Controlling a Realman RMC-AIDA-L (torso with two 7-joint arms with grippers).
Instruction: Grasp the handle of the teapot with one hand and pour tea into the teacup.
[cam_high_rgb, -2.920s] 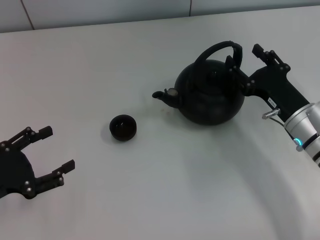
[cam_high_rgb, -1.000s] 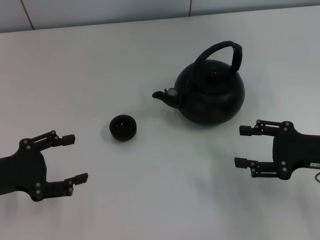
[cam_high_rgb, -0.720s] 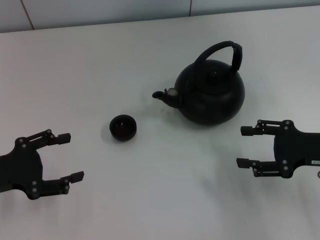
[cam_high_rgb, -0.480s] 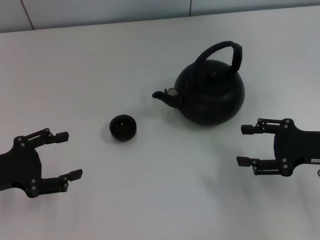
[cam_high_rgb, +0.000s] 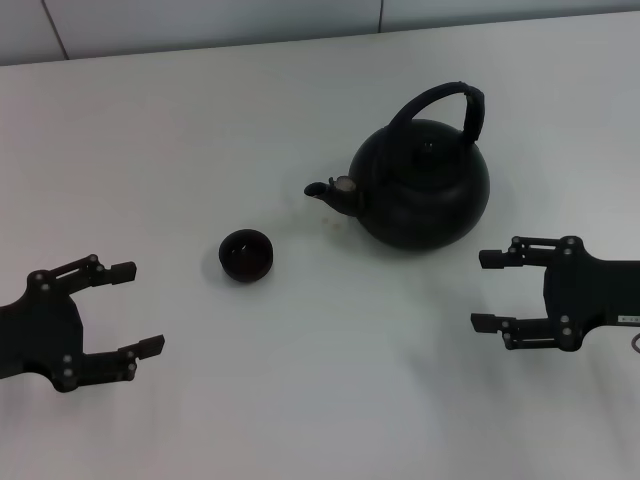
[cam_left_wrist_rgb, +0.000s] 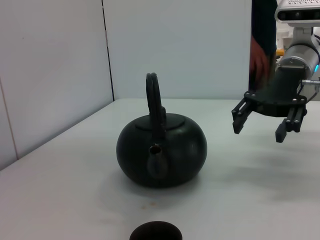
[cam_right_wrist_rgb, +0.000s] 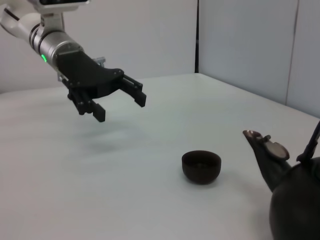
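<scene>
The black teapot (cam_high_rgb: 420, 190) stands upright on the white table, spout pointing left, its arched handle (cam_high_rgb: 445, 100) free over the lid. The small black teacup (cam_high_rgb: 245, 255) sits to the left of the spout, apart from it. My right gripper (cam_high_rgb: 483, 290) is open and empty, hovering in front of and to the right of the teapot, touching nothing. My left gripper (cam_high_rgb: 138, 308) is open and empty at the front left, short of the teacup. The left wrist view shows the teapot (cam_left_wrist_rgb: 162, 150), teacup rim (cam_left_wrist_rgb: 156, 232) and right gripper (cam_left_wrist_rgb: 260, 131). The right wrist view shows the teacup (cam_right_wrist_rgb: 201, 165) and left gripper (cam_right_wrist_rgb: 120, 107).
The white table (cam_high_rgb: 300, 400) runs to a pale wall at the back (cam_high_rgb: 200, 20). Grey wall panels (cam_left_wrist_rgb: 50, 75) stand beyond the table's far edge in the wrist views.
The right gripper, which was at the teapot's handle 2.9 s ago, has come away to the front right and hangs open. In the last second the left gripper drew back slightly to the left.
</scene>
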